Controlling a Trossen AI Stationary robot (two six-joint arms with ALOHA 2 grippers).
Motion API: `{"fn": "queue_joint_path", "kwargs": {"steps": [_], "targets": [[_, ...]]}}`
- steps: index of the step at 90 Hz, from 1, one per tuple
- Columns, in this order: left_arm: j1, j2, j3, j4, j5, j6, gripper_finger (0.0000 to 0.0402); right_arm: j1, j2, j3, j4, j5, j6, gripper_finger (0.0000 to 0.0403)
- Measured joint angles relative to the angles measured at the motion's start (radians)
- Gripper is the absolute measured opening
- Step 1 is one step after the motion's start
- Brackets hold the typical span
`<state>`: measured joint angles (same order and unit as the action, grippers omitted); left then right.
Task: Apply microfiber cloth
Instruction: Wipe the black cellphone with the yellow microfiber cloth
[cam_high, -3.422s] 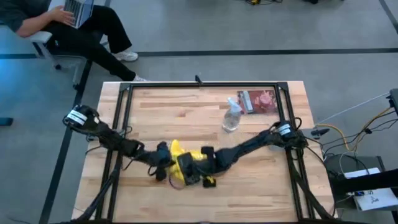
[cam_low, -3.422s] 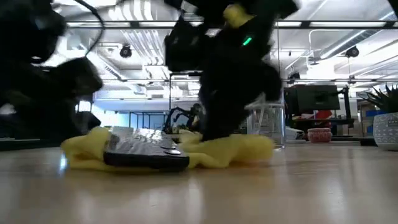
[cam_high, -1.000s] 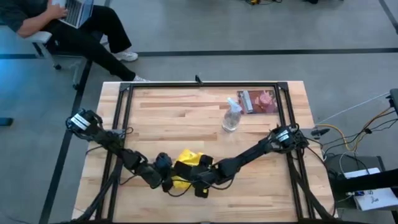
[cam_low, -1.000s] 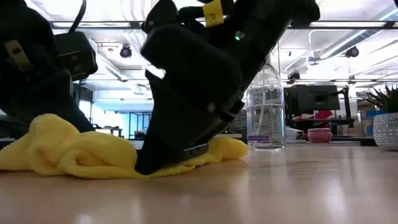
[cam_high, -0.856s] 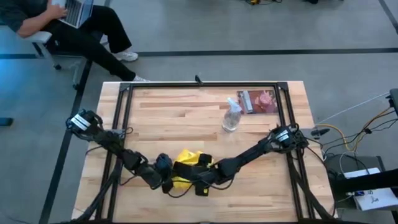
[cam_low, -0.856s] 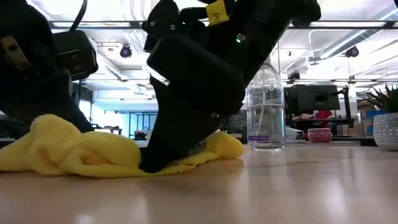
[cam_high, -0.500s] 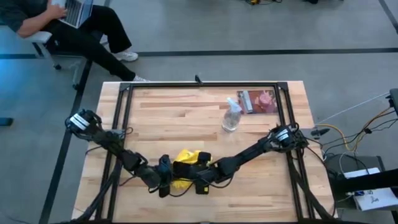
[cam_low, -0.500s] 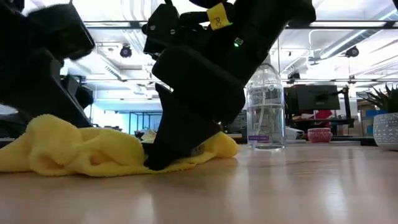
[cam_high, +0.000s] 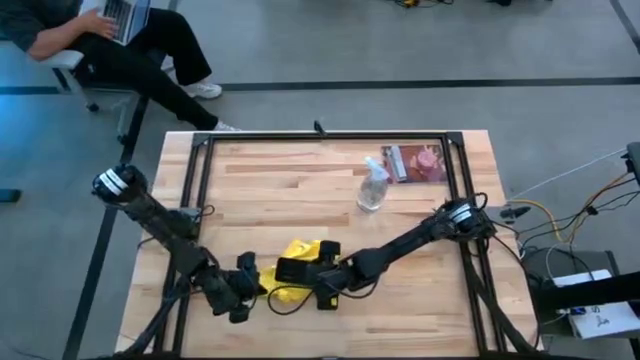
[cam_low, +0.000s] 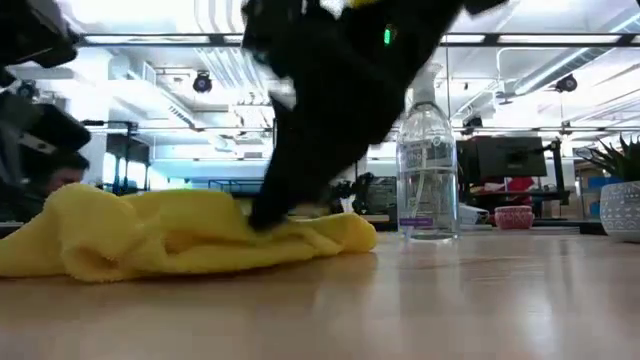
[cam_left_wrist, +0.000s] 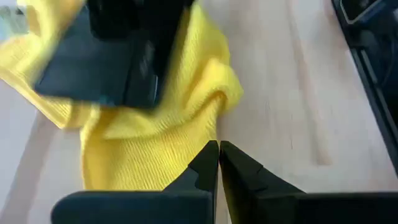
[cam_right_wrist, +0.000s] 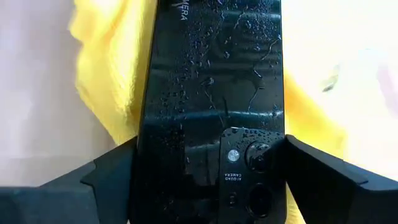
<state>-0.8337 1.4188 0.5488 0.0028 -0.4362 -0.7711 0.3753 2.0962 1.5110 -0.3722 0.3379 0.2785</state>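
At the table's near edge: crumpled bright yellow microfiber cloth (cam_high: 296, 268) | right gripper (cam_high: 300, 271) clamps wet black phone (cam_right_wrist: 214, 118) over it | left gripper (cam_left_wrist: 218, 163) fingers together, empty, left of cloth | far right: clear plastic spray bottle (cam_high: 373, 187)

Bright yellow microfiber cloth (cam_high: 296, 268), crumpled into soft irregular folds, flat on the wooden table near its front edge, partly covered by a black, droplet-speckled phone (cam_right_wrist: 214, 93).
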Motion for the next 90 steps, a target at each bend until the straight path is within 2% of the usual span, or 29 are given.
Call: {"fn": "queue_joint_path", "kwargs": {"steps": [12,24,29,38,50,62,72,81,90], "targets": [[-0.001,0.066,0.0,0.015,-0.034,-0.031,0.0,0.005,-0.061,0.0,-0.062,-0.002,-0.014,0.0316],[0.0,0.142,-0.002,0.047,-0.193,-0.075,0.0,0.02,-0.118,0.0,-0.164,-0.003,-0.009,0.0317],[0.001,0.167,-0.002,0.076,-0.229,-0.073,0.0,0.031,-0.135,0.001,-0.218,-0.004,0.013,0.0317],[0.0,0.178,0.011,0.11,-0.242,0.048,0.0002,0.059,-0.158,-0.005,-0.299,-0.006,0.071,0.0315],[-0.001,0.113,0.06,0.114,-0.26,0.224,0.0018,0.097,-0.177,-0.023,-0.369,-0.004,0.159,0.0316],[0.004,0.049,0.091,0.117,-0.262,0.332,0.0053,0.134,-0.189,-0.075,-0.383,-0.008,0.258,0.0315],[0.031,0.033,0.089,0.14,-0.262,0.363,0.0096,0.165,-0.192,-0.113,-0.378,-0.005,0.338,0.0316],[0.078,0.058,0.069,0.214,-0.25,0.386,0.0135,0.188,-0.192,-0.139,-0.383,-0.009,0.383,0.0318],[0.141,0.119,0.063,0.309,-0.189,0.421,0.0173,0.201,-0.192,-0.151,-0.378,-0.016,0.413,0.0319]]}}
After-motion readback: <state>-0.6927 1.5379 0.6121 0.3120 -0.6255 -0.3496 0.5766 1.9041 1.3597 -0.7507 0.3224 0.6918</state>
